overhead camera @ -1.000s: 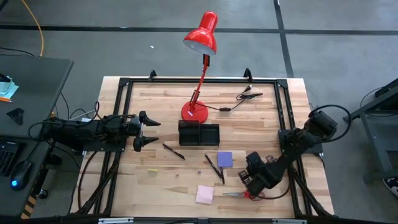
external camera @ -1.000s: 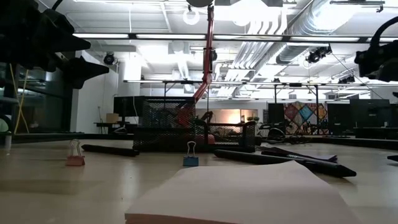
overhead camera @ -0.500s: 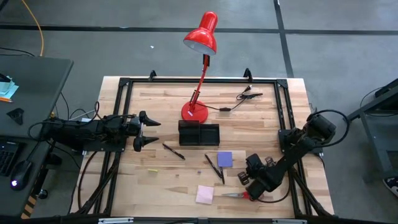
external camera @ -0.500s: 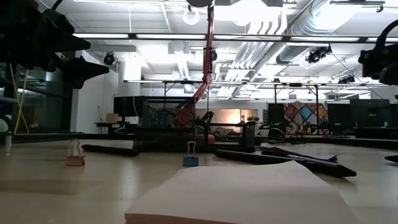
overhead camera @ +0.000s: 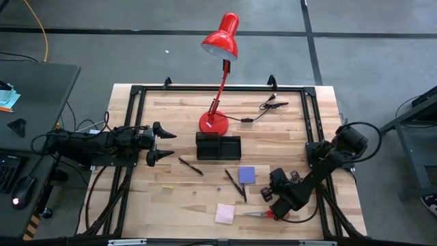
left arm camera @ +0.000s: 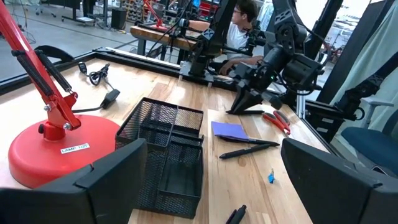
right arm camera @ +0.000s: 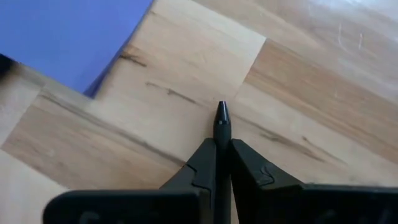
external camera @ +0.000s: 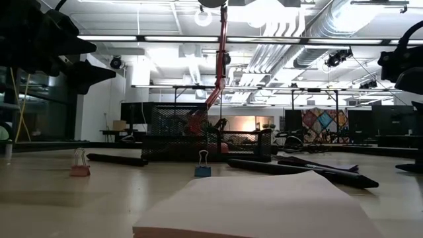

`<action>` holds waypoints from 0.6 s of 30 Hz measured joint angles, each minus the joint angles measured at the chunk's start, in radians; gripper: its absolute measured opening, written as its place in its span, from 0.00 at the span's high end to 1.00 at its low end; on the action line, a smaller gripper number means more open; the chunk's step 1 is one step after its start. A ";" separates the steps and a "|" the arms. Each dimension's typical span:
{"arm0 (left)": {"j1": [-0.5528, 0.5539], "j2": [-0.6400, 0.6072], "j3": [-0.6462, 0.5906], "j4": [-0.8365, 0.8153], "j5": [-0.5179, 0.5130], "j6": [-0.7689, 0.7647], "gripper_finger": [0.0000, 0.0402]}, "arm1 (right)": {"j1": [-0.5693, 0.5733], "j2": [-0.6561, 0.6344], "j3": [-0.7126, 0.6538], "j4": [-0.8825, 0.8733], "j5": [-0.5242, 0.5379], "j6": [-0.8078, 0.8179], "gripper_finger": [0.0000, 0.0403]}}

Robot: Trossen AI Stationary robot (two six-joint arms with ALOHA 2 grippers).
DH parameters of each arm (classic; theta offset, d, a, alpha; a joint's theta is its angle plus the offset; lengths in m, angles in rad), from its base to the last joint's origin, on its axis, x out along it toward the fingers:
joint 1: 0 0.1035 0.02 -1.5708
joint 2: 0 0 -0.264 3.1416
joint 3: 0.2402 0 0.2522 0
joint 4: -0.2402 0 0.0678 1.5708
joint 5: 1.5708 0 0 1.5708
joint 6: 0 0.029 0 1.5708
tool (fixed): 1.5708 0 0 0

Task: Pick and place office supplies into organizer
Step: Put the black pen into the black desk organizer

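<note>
Right end effector (right arm camera: 222,149) has just pressed together, pinching a pen (right arm camera: 221,118) low over the bench (overhead camera: 287,137); left end effector (overhead camera: 166,145) stays spread, idle; pen ready for lift toward organizer (overhead camera: 218,147).

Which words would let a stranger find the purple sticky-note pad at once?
Start at the red desk lamp, then the black mesh organizer before its round base. Past it lies the square purple sticky-note pad, beside two black pens; the other pad is pink.
</note>
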 joint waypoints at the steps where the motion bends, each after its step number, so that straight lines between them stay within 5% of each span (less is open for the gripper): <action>1: 0.000 0.000 0.000 0.000 0.000 0.000 0.11 | -0.002 0.000 0.000 -0.002 0.011 0.000 0.96; 18: 0.000 0.000 0.000 0.000 0.000 0.000 0.11 | -0.025 0.001 -0.001 -0.040 0.160 -0.001 0.97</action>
